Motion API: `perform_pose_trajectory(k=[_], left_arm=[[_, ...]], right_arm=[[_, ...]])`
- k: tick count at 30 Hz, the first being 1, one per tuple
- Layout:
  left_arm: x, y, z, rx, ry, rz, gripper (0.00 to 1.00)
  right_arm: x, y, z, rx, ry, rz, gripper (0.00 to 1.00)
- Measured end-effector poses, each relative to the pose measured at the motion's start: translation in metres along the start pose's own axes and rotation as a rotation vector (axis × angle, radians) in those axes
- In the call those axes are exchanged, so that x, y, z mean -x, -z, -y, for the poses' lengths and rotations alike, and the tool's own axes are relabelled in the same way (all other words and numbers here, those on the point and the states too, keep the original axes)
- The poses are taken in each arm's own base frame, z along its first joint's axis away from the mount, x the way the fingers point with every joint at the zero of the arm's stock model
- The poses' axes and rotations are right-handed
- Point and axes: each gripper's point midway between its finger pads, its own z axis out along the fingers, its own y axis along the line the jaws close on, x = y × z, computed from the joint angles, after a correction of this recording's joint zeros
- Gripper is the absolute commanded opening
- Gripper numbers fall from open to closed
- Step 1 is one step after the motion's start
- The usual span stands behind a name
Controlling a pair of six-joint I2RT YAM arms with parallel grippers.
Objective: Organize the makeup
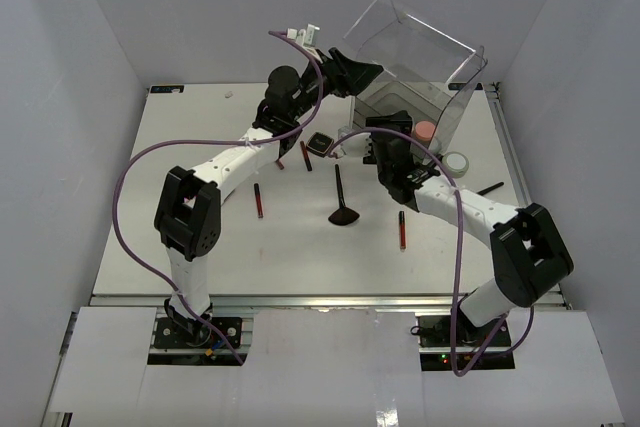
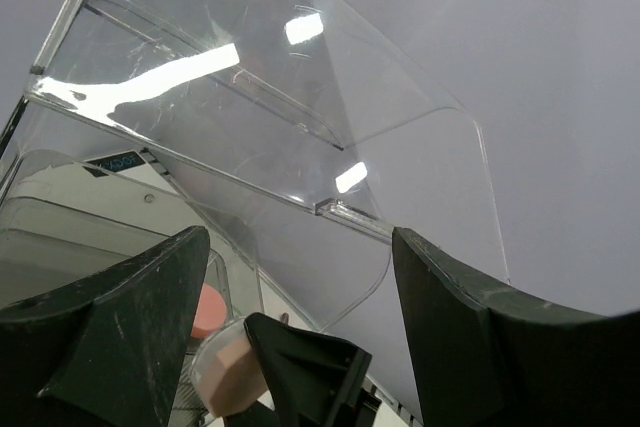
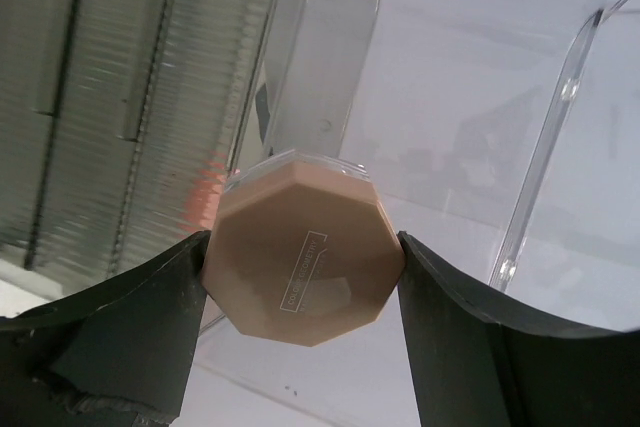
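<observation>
My right gripper (image 3: 302, 247) is shut on the pink octagonal puff (image 3: 300, 277), one finger on each side of it, just in front of the clear drawer box (image 1: 405, 97). From the left wrist the puff (image 2: 235, 372) shows low down beside a right finger. My left gripper (image 1: 350, 72) is at the box's raised clear lid (image 2: 250, 137), fingers (image 2: 130, 317) wide apart, nothing pinched between them. On the table lie a fan-headed brush (image 1: 342, 202), dark-red pencil sticks (image 1: 258, 199) (image 1: 402, 230) and a small square black compact (image 1: 320, 142).
A round pink item (image 1: 425, 132) sits at the box's open front, a white ring (image 1: 456, 162) to its right. A thin black stick (image 1: 490, 188) lies at the right edge. Grey walls enclose the table.
</observation>
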Motion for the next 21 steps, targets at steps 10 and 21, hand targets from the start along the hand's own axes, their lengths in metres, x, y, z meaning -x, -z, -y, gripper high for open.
perform_pose_trajectory(k=[10, 21], left_arm=[[0.000, 0.000, -0.001, 0.009, 0.012, -0.005, 0.84], [0.004, -0.002, 0.003, 0.003, 0.012, 0.001, 0.84]], right_arm=[[-0.032, -0.019, 0.016, -0.089, -0.008, -0.107, 0.08], [-0.038, -0.037, 0.005, -0.089, 0.020, -0.175, 0.60]])
